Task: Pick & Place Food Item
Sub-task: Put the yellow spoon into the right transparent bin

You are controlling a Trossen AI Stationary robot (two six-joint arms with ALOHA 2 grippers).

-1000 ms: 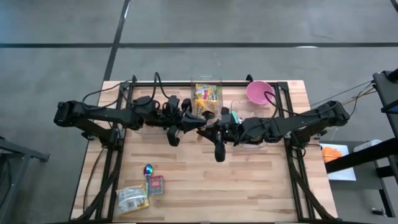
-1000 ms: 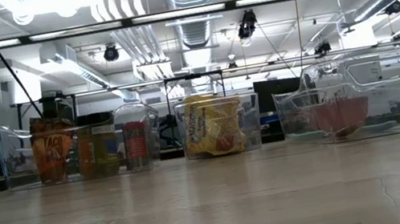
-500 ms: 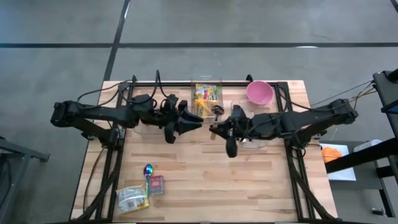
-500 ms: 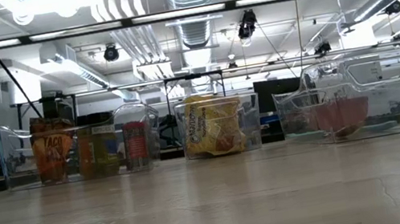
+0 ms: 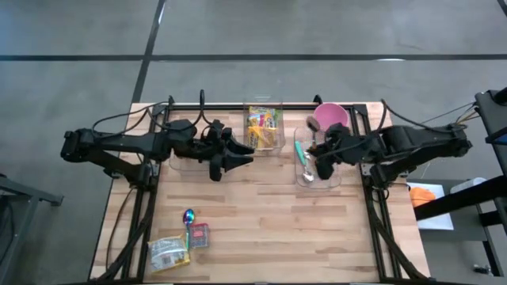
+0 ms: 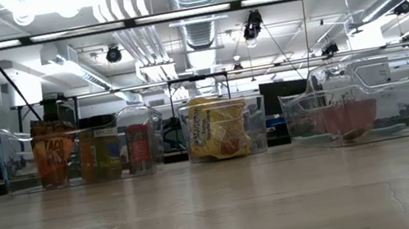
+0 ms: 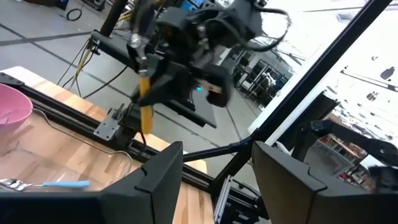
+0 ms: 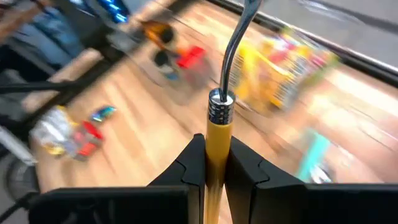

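Observation:
My right gripper [image 5: 319,161] hangs above the right clear bin [image 5: 337,180], shut on a yellow-handled metal utensil [image 8: 219,106]. The utensil's head runs out of the right wrist view. The left wrist view shows the same yellow handle [image 7: 144,102] in that gripper, farther off. My left gripper [image 5: 242,155] stands open in the air near the table's middle, with nothing between its fingers [image 7: 163,177]. A yellow snack bag [image 5: 262,127] sits in the middle bin. A pale packet [image 5: 168,253] and a small red packet [image 5: 198,235] lie flat at the near left. My right gripper pinches the utensil's yellow handle [image 8: 217,138] between its two fingers [image 8: 189,163]. The handle lies across the fingers. Its silver collar and thin metal shaft [image 8: 233,43] stick out to one side of the fingers. The utensil is lifted clear of the table and the bins.
Three clear bins stand along the far edge. The left one [image 6: 82,156] holds jars and bottles, and the right one holds a teal-handled utensil [image 5: 299,150]. A pink bowl [image 5: 331,117] sits at the far right. A shiny spoon [image 5: 188,215] lies near the packets. Bare wood [image 5: 277,229] fills the near middle.
My right gripper has carried the yellow-handled utensil from the table's middle toward the right edge, over the right bin, turning as it went. My left gripper, close to the right one a second ago, has opened and stays near the middle.

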